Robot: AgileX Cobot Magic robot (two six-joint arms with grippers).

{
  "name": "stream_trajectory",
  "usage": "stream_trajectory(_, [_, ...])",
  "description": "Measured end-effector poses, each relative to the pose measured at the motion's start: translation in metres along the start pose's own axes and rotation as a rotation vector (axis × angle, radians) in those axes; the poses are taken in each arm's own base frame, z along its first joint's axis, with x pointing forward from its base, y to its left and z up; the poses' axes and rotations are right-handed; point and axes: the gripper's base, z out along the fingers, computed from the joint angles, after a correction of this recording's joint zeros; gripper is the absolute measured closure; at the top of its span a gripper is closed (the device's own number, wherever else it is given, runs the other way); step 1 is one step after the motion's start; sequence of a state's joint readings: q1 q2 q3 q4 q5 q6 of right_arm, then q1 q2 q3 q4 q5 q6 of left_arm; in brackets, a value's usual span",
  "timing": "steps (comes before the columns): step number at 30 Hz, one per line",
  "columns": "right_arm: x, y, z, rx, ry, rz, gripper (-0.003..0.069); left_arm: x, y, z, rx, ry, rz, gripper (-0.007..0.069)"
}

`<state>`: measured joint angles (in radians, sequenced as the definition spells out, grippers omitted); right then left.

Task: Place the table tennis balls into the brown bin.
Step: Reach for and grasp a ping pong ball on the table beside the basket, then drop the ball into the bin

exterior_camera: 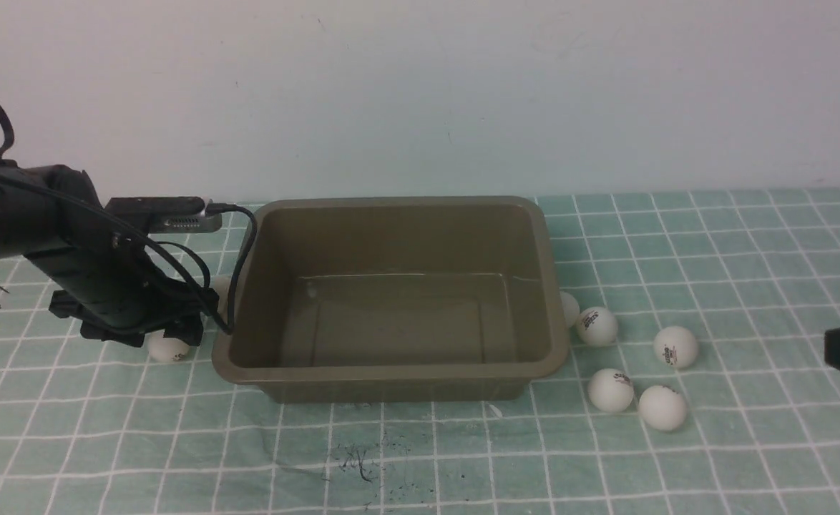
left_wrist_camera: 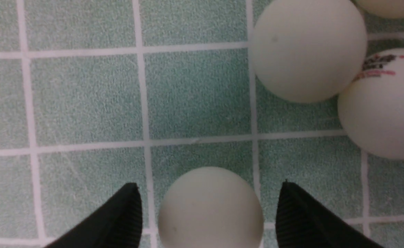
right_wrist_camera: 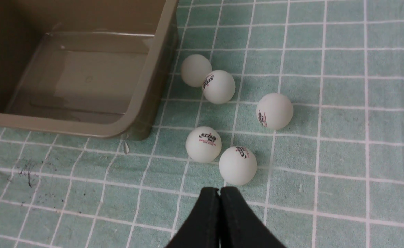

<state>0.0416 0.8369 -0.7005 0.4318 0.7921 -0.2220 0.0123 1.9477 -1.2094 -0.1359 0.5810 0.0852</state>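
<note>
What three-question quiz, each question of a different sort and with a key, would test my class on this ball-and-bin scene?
1. True or false: a ball lies inside the brown bin.
2. How many table tennis balls lie on the robot's right of the bin?
3. The left gripper, at the nearest ball, is: A shut on it; B open, one finger either side; C above the bin.
Key: 1 false; 2 five; 3 B.
</note>
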Motion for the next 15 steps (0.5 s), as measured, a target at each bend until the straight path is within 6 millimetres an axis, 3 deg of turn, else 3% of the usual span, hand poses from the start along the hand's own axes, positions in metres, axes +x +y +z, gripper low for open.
stream_trajectory(2, [-0.012, 0.001, 0.003, 0.0, 0.002, -0.002, 0.067, -0.001, 0.0, 0.004, -0.001, 0.004, -0.005, 0.028])
stream_trajectory(7, [-0.038, -0.002, 0.02, 0.004, 0.04, -0.001, 0.0655, -0.002, 0.002, -0.001, -0.01, 0.035, 0.011, 0.0272])
stream_trajectory(12, [-0.052, -0.017, 0.076, 0.047, 0.202, -0.012, 0.057, -0.024, -0.004, -0.065, 0.001, 0.008, 0.034, 0.0272])
stream_trajectory(15, [-0.052, -0.027, 0.112, 0.068, 0.297, -0.023, 0.0478, -0.037, -0.029, -0.109, 0.084, -0.097, 0.069, 0.0272])
